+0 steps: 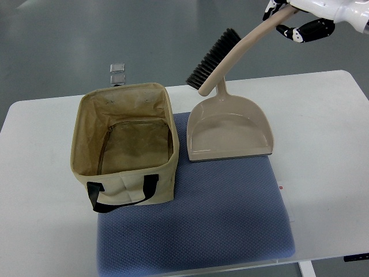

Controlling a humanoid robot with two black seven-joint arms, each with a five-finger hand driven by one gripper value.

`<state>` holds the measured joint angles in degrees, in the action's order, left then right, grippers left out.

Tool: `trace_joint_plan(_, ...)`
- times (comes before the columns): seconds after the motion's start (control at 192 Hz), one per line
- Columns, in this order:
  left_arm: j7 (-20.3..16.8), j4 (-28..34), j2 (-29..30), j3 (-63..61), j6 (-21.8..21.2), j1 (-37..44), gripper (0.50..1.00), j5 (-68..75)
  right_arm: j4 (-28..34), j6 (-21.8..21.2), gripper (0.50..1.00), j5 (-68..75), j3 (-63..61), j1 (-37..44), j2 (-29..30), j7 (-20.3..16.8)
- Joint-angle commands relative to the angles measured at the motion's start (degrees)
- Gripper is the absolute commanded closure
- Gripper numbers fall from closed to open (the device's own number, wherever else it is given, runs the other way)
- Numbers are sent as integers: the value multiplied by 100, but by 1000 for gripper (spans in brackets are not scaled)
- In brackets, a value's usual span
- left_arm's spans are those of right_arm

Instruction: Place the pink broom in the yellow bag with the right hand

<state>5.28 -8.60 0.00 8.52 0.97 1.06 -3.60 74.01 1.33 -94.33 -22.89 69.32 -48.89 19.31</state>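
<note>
Pinkish-beige, the long-handled plastic broom [230, 55] with dark bristles is gripped by the right robot hand [291, 20] and held aloft behind the matching dustpan [229, 128], so the lift is judged done. Transfer into the open yellowish canvas bag [124, 144] on the blue mat [196, 225] remains; only the dustpan's upright handle is close below.
</note>
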Motion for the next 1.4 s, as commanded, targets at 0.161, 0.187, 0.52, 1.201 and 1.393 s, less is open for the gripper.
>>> trace_joint_plan(0.161, 0, -1, 0, 0, 0, -1, 500, 0, -9, 16, 1000, -76, 13, 109, 1109, -41)
trace_joint_plan(0.187, 0, -1, 0, 0, 0, -1, 500, 0, -9, 43, 1000, -85, 13, 91, 1189, -41)
trace_joint_plan(0.52, 0, -1, 0, 0, 0, -1, 500, 0, -9, 702, 701, -226, 39, -480, 1936, -33)
trace_joint_plan(1.201, 0, -1, 0, 0, 0, -1, 500, 0, -527, -554, 585, 4651, -1621, -1992, 1558, -68)
trace_joint_plan(1.393, 0, -1, 0, 0, 0, -1, 500, 0, -695, -687, 585, 6489, -2325, -2774, 1699, -129)
